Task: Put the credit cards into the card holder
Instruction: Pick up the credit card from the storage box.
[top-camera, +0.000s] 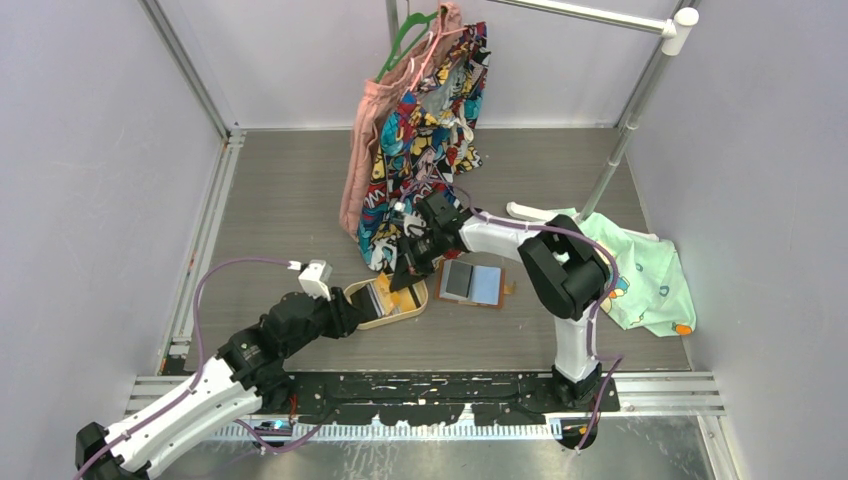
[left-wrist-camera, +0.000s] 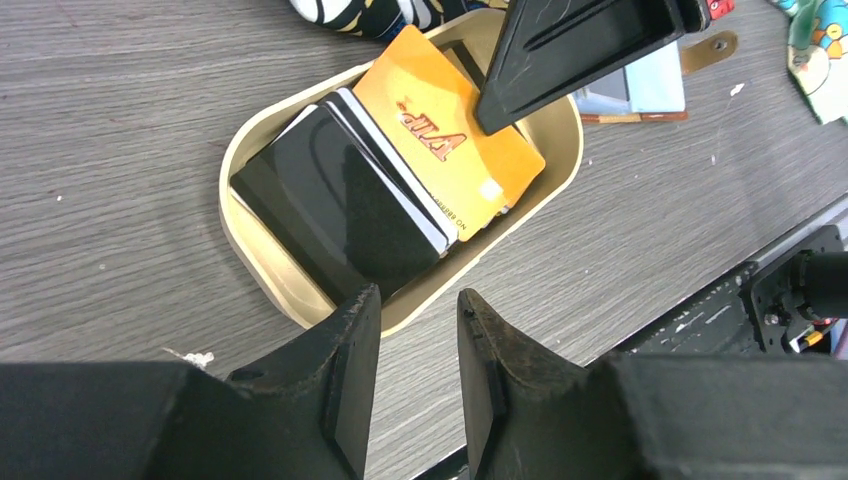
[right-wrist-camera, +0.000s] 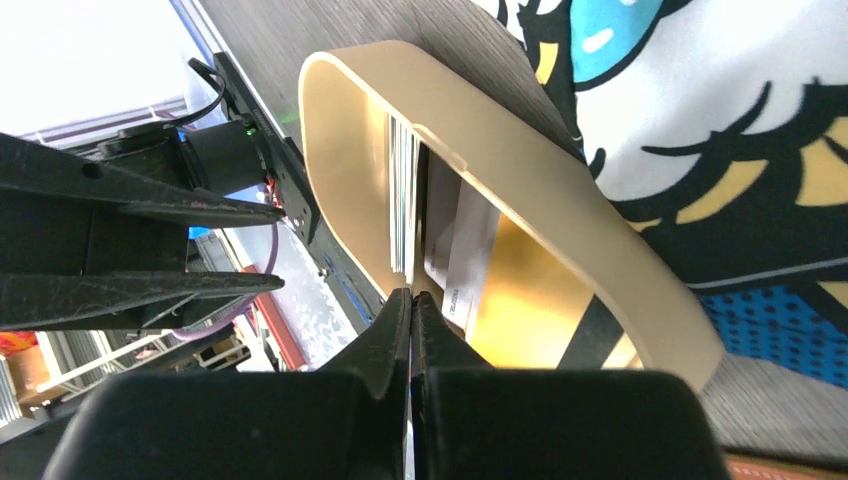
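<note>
Over the oval tray (left-wrist-camera: 235, 150), just left of the open card holder (top-camera: 472, 283), the right gripper (right-wrist-camera: 410, 295) is pinched together among the credit cards (left-wrist-camera: 330, 200), where a thin edge may slip or drag neighbours, while the left gripper (left-wrist-camera: 418, 310) sits, jaws apart, at its left end.

Big raised letters "VIP" on the yellow card (left-wrist-camera: 440, 150) held by the right gripper, upside down as seen from the left wrist. A line of tiny print along that card's edge, too small to read for sure.
</note>
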